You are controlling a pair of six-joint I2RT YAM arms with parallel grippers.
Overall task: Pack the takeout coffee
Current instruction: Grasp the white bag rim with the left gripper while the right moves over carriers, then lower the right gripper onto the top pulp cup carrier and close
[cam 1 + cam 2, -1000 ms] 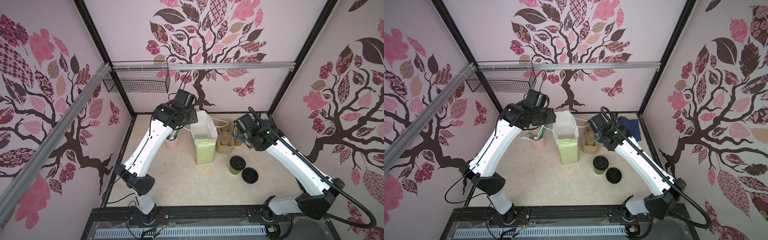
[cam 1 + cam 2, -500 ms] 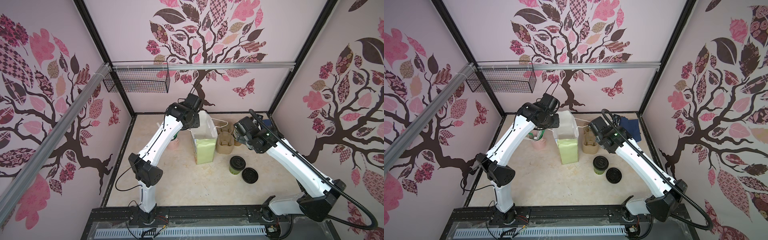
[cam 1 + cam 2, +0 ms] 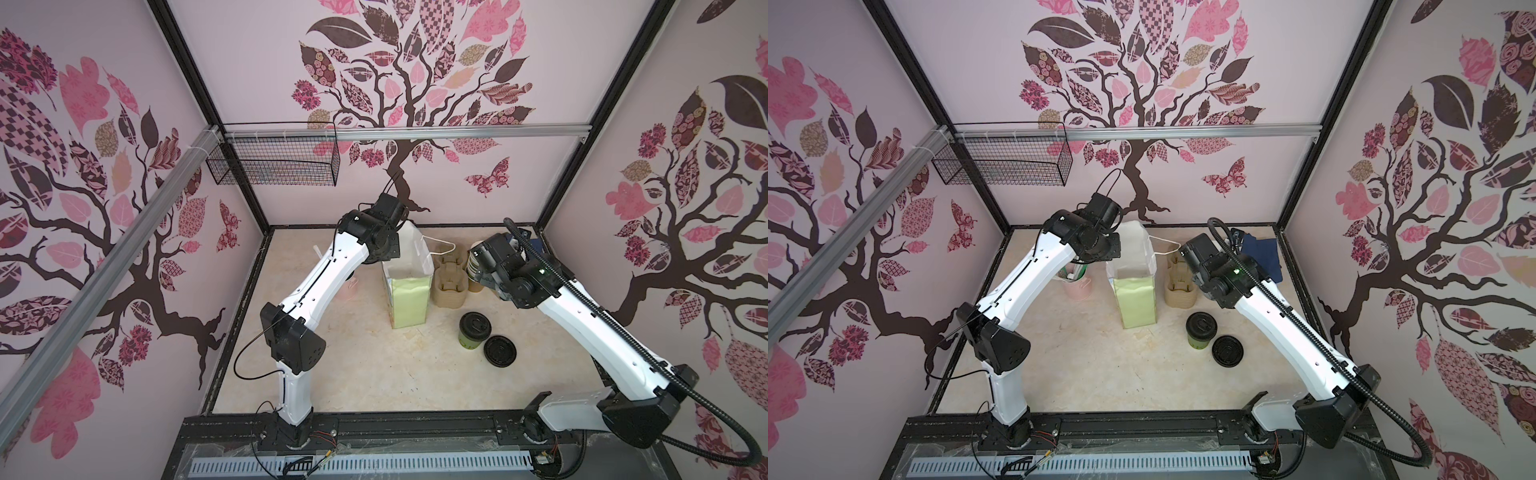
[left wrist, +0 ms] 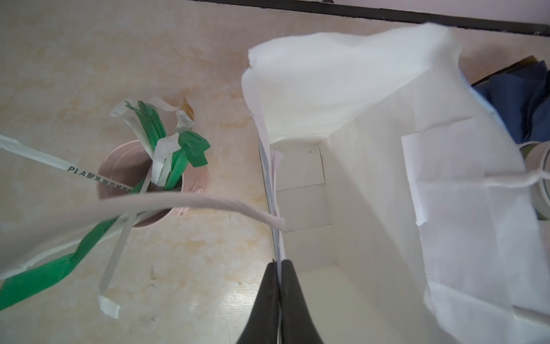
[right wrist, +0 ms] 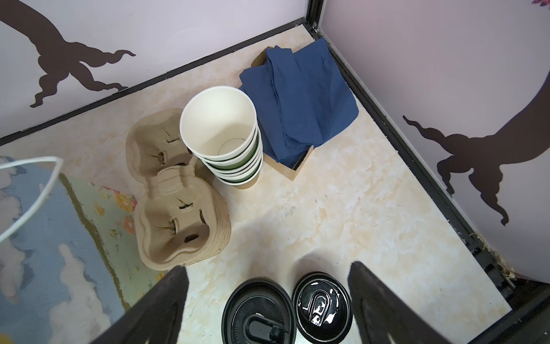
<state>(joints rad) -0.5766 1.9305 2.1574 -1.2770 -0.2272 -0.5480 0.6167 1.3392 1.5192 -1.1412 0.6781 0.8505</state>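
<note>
Found the takeout coffee (image 3: 474, 330) upright on the beige marbled tabletop (image 3: 374, 374), black lid on, outside the bag, right of centre in both top views. Spotted a loose black lid (image 3: 500, 351) flat on the table just beside it, on its right. Logged the right gripper (image 5: 268, 268) spread wide and holding nothing, raised above the table, with the coffee and the loose lid low between its fingers in the right wrist view and apart from both.

Marked the paper bag (image 3: 409, 299) upright and open-mouthed, left of the coffee, much taller than it, near but not touching. Caught the left gripper (image 4: 279, 286) clenched on the bag's rim, with the thin white paper wall pinched between both fingers. Could not see that gripper in the top views, hidden under its own wrist. Saw the bag's white inside down to the bottom in the left wrist view.

Tagged a stack of pulp cup carriers (image 3: 449, 284) just right of the bag, behind the coffee. Tagged a stack of lidless paper cups (image 5: 220, 134) just beside the carriers, and navy napkins (image 5: 297, 98) in a cardboard box at the back right corner. Placed a pink cup (image 4: 154, 181) of wrapped straws left of the bag. Noted a black wire basket (image 3: 274, 166) hung on the back wall rail.
</note>
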